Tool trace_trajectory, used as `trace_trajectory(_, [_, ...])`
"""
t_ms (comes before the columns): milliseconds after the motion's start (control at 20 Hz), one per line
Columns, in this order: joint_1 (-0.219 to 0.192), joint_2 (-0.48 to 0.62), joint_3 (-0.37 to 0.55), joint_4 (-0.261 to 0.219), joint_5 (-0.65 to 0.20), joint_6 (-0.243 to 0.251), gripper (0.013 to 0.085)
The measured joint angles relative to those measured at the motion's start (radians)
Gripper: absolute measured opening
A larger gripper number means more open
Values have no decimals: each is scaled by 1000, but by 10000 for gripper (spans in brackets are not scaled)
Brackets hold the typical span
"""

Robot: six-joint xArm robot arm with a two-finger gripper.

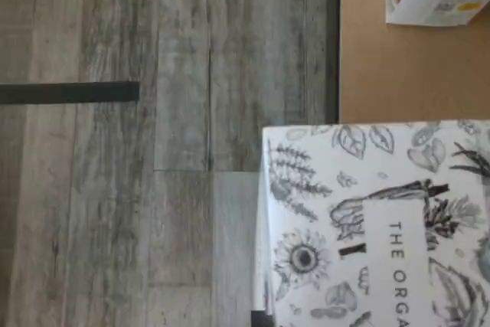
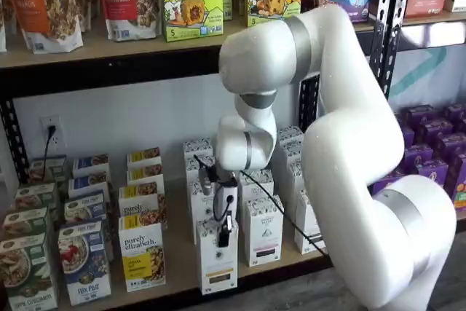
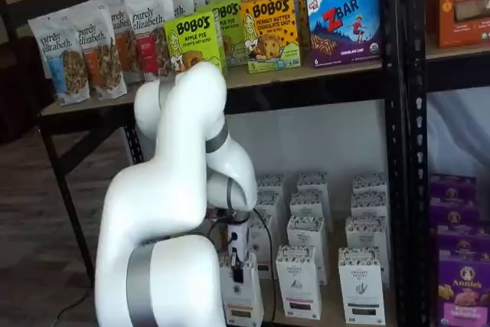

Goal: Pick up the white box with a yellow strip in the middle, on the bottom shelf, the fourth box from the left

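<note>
Pincer (image 2: 224, 234): closed on the top of the white box (image 2: 218, 264).
White box: upright at the front edge of the bottom shelf (image 2: 178, 271), beside a dark-banded carton (image 2: 263, 232).
Floor (image 1: 115, 189): grey planks.

Bottom shelf (image 2: 178, 267): pale wood board w/ rows of boxes, incl. white box (image 2: 217, 264).

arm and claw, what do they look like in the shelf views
The arm is glossy white with rounded, bulky links and grey bands at the joints. The claw has a white body and black fingers, with a thin black cable running alongside it.
</note>
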Motion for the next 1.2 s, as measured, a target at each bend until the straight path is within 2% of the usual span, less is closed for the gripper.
trace_trajectory(200, [13, -69, 116, 48, -71, -40, 490])
trace_trajectory(300, [21, -126, 196, 110, -91, -93, 490])
trace_trajectory(500, [22, -188, 276, 118, -95, -101, 490])
trace_trajectory(700, [28, -282, 399, 141, -135, -122, 490])
trace_trajectory(850, [36, -370, 502, 232, -162, -204, 490])
trace_trajectory(1100, [38, -480, 627, 190, -188, -163, 490])
trace_trajectory(1200, [42, -529, 675, 199, -192, -168, 490])
